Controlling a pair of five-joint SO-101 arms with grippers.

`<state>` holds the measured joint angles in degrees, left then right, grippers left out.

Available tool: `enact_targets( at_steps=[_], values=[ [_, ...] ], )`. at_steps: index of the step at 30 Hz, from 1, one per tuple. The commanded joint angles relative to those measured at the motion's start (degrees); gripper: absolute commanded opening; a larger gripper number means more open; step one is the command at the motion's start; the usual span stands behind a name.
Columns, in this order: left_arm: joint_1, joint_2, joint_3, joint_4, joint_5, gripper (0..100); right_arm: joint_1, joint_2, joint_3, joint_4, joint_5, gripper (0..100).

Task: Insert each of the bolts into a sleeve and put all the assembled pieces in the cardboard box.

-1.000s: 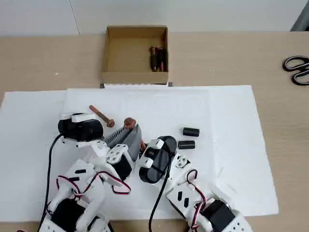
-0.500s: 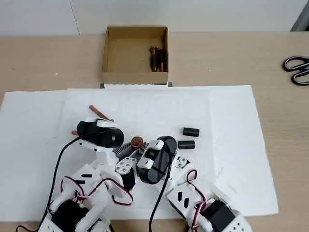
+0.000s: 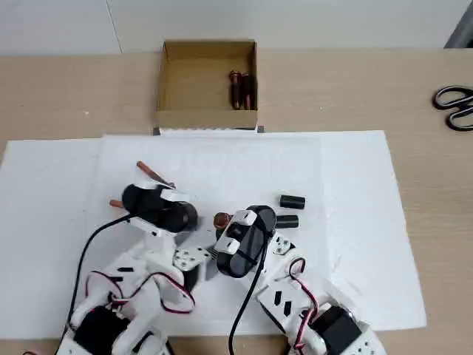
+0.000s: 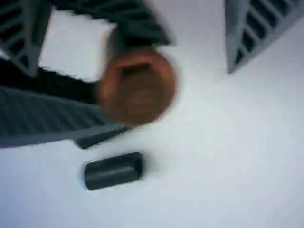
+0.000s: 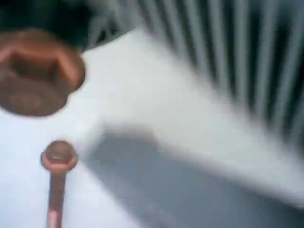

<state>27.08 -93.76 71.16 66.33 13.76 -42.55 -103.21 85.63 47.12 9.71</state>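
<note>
Broadly, the worktop (image 3: 74,89) carries a white sheet (image 3: 355,170); past it, the cardboard box (image 3: 191,83) holds assembled pieces (image 3: 241,89). Between the left pincer (image 4: 142,61) and right pincer (image 5: 142,109) a bolt (image 3: 222,220) stands head-up; whether either grasps it I cannot tell. Two sleeves (image 3: 293,201) lie just beside.

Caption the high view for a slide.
Two arms meet at a copper bolt over white paper; two black sleeves wait alongside, assembled pieces lie in the cardboard box.

High camera looks down; both wrist cameras closely share a bolt (image 4: 137,85).
</note>
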Motion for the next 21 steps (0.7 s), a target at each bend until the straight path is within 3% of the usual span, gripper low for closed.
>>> enact_targets(
  at_steps=[1,5,10,16,21],
  values=[
    [-3.5,-0.4,-4.0,0.4,-5.3,21,1.2,-0.6,-3.0,-1.4,-0.4,0.2],
    [-8.9,-0.4,-5.9,0.4,-10.6,15,5.9,-0.6,-2.6,-1.4,-0.5,0.2],
    [-15.6,-0.6,-5.7,0.2,-15.1,0,13.5,-0.6,-2.7,-1.4,-0.6,0.2],
    [-22.0,-0.7,1.8,-1.1,-15.1,1,20.5,-0.6,-2.7,-1.4,-0.6,0.2],
    [-27.3,-0.7,10.6,-10.0,-15.1,1,25.5,-0.6,-2.7,-1.4,-3.3,0.2]
  ],
)
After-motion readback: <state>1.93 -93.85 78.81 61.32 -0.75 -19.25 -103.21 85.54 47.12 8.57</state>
